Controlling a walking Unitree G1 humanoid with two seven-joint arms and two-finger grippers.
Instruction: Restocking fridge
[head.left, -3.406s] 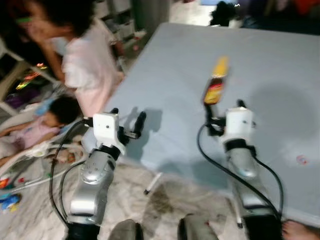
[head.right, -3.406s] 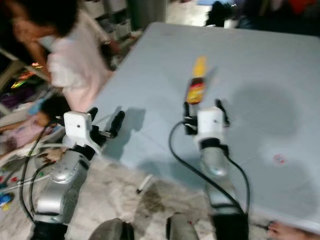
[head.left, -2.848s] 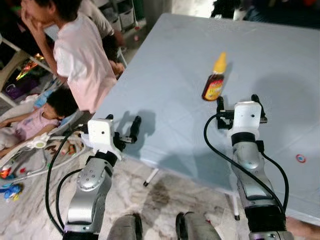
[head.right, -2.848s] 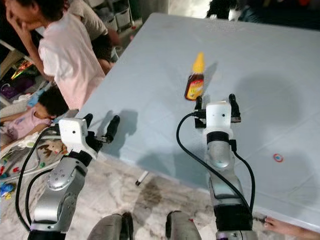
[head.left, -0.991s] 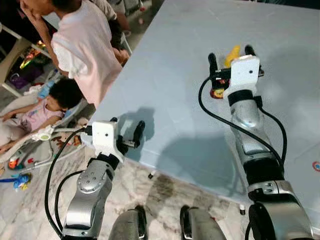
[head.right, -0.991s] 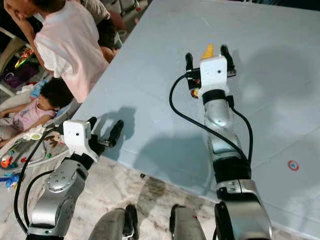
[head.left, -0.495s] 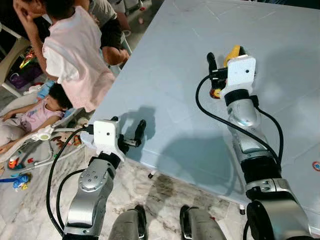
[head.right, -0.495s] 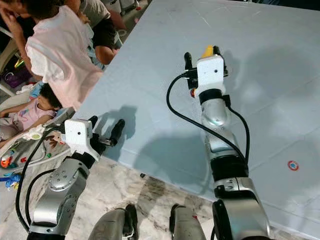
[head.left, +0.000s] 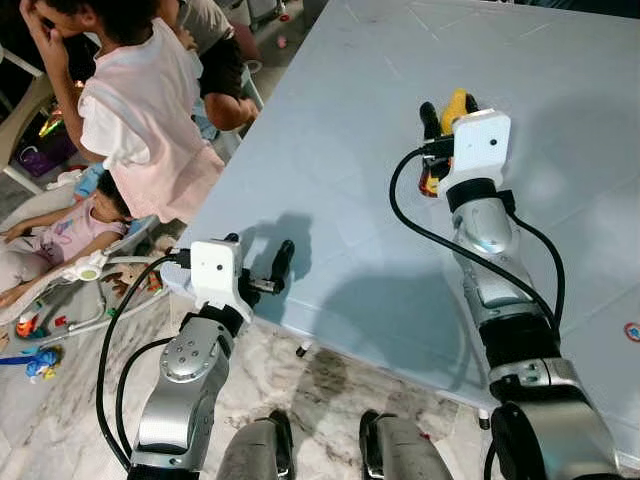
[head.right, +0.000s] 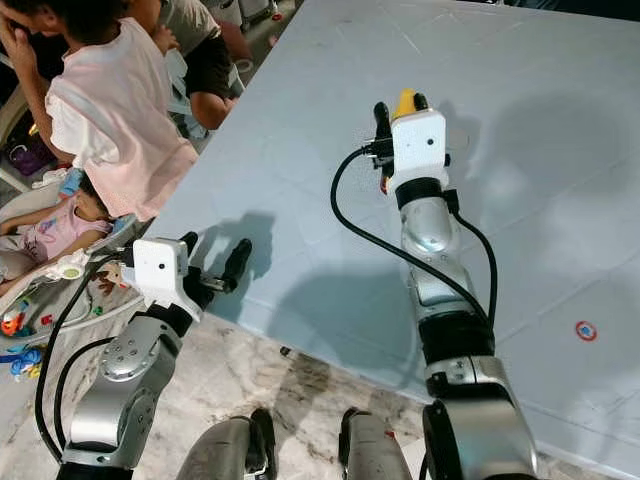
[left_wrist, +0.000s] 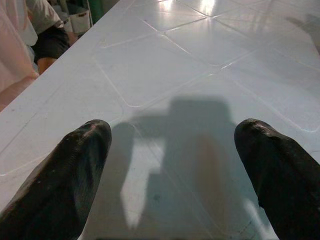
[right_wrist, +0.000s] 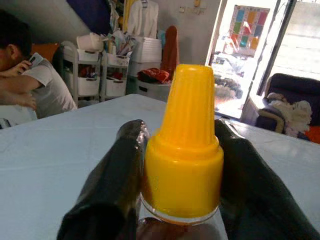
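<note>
Bottle (right_wrist: 182, 145) between right end effector (right_wrist: 180, 165) fingers.

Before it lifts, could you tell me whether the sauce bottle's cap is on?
On: the yellow cap sits on the sauce bottle between the right gripper's fingers.

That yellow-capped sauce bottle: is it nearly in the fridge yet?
Hardly begun. The right hand has both fingers pressed around the yellow-capped brown sauce bottle, which stands on the pale blue table. The left hand is open. Lifting and carrying remain.
</note>
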